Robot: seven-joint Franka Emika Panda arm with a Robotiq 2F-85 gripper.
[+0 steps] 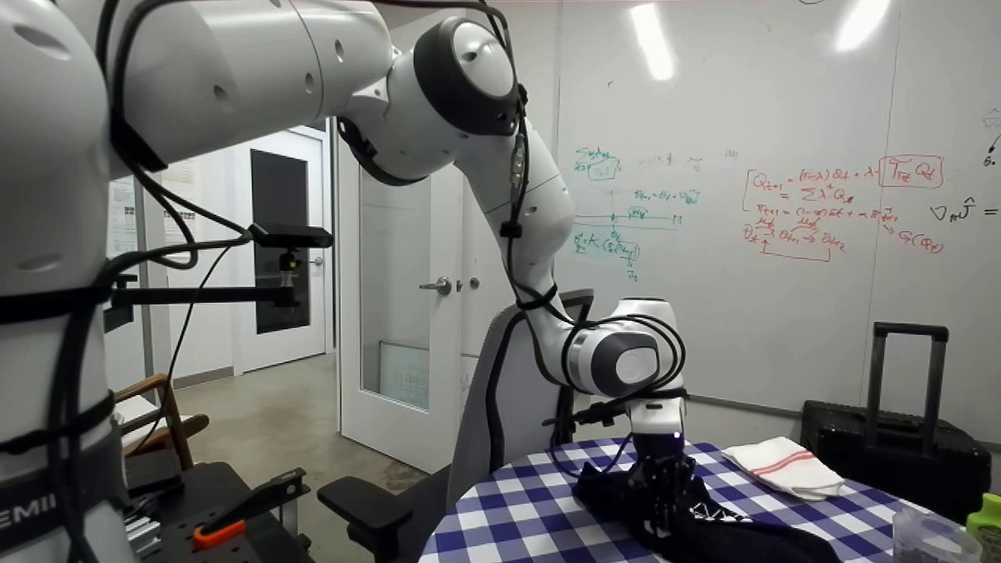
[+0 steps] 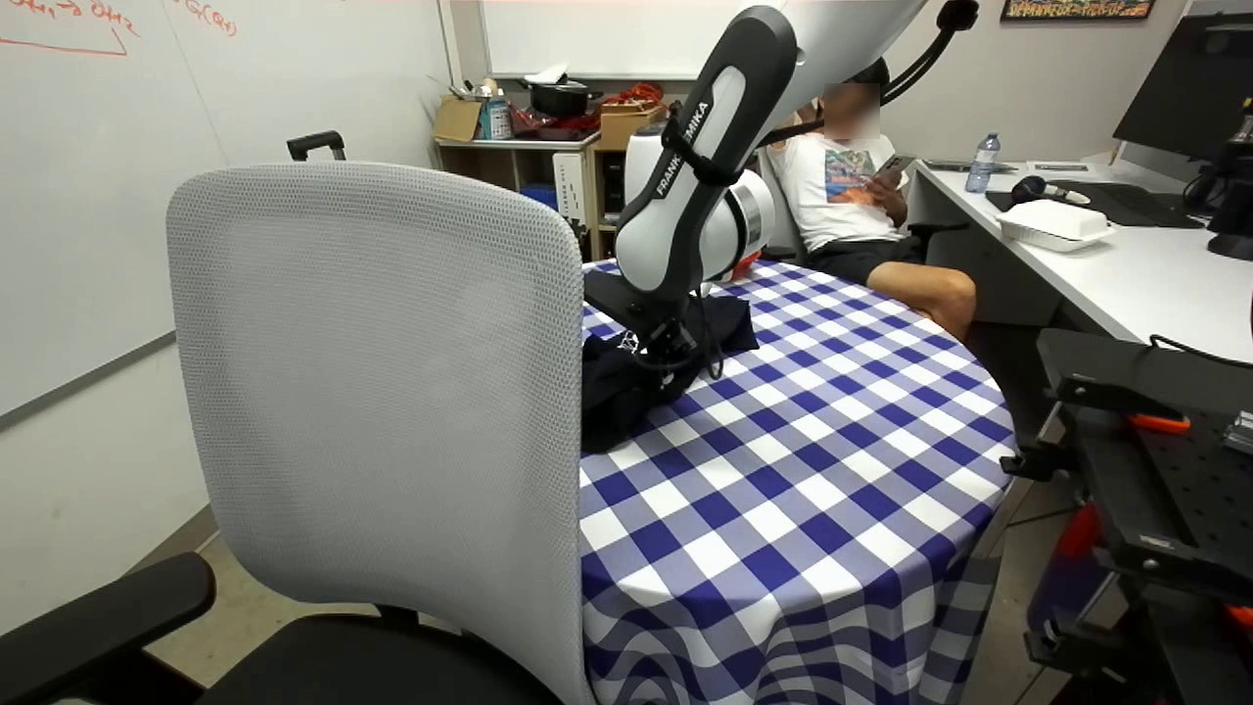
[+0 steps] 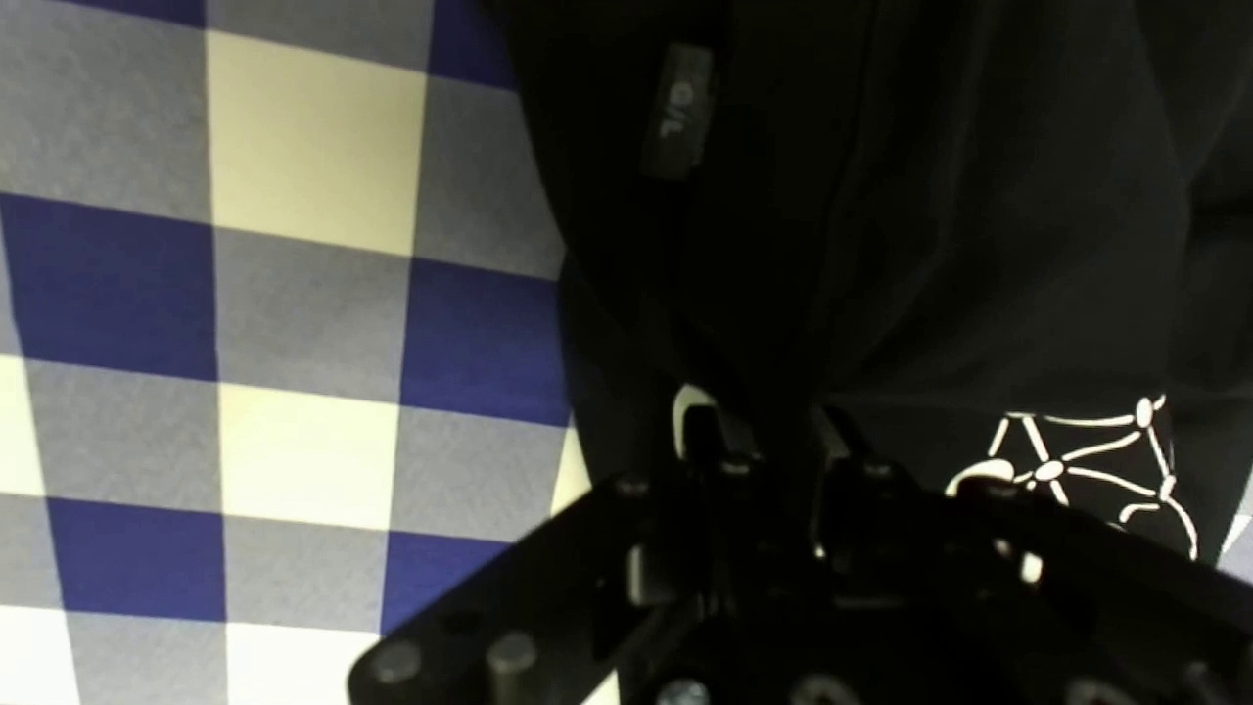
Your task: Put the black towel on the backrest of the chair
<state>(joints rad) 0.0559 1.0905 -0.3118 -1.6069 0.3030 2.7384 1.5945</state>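
While the hand (image 3: 768,441) pinches the black cloth (image 3: 979,264) on the tabletop (image 2: 803,450), the chair's backrest (image 2: 377,382) stands alongside, rising above the hand.

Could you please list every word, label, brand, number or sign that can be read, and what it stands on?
"FRANK" and "EMIKA", strap between: arm.
"EMI", rest hidden: arm base.
"Qt+1 =", red: whiteboard.
"/L", first character unclear: tag on black cloth.
Too small, blurred or scrawled to read surely: other whiteboard writing, poster, bottle label.
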